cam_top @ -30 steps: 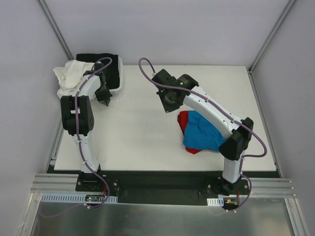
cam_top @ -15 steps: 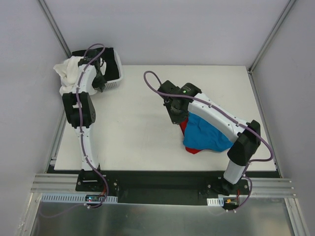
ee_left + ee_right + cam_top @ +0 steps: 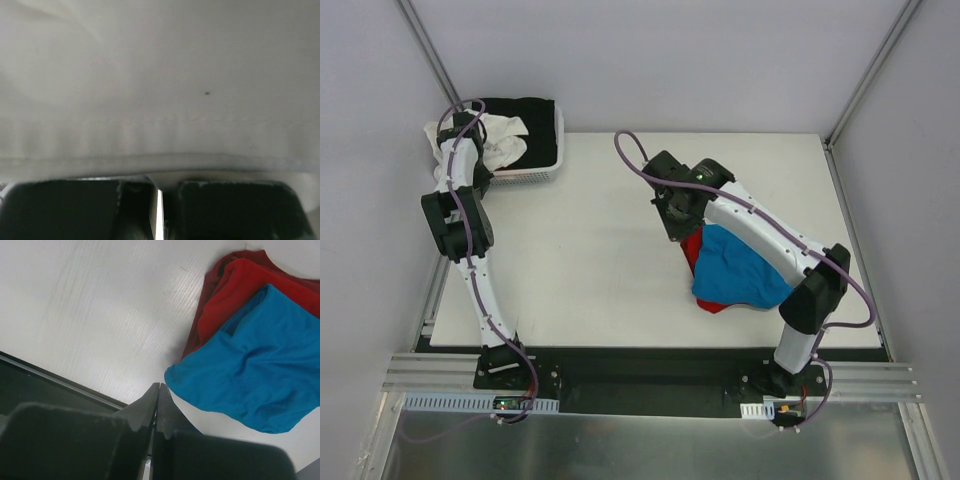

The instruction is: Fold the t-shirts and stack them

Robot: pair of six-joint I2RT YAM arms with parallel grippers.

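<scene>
- Evidently the left gripper (image 3: pixel 159 189), fingers pressed together, noses against the white t-shirt (image 3: pixel 160 75) in the basket (image 3: pixel 535 172), probably after the next garment.
- The right gripper (image 3: pixel 158 390), likewise closed on nothing, hangs over the table (image 3: pixel 590 260) just beside the blue t-shirt (image 3: pixel 260 360), which is heaped on the red t-shirt (image 3: pixel 225 295).
- A second ago the left arm was short of the basket and the right was farther from the heap.

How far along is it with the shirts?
Early, it seems. Done: the blue shirt lies on the red shirt, a rumpled stack on the table. In hand: the left gripper, shut, presses against the white shirt at the basket; any grip is unclear. The right gripper is shut, empty, beside the stack. Left: that one and the black shirt.
</scene>
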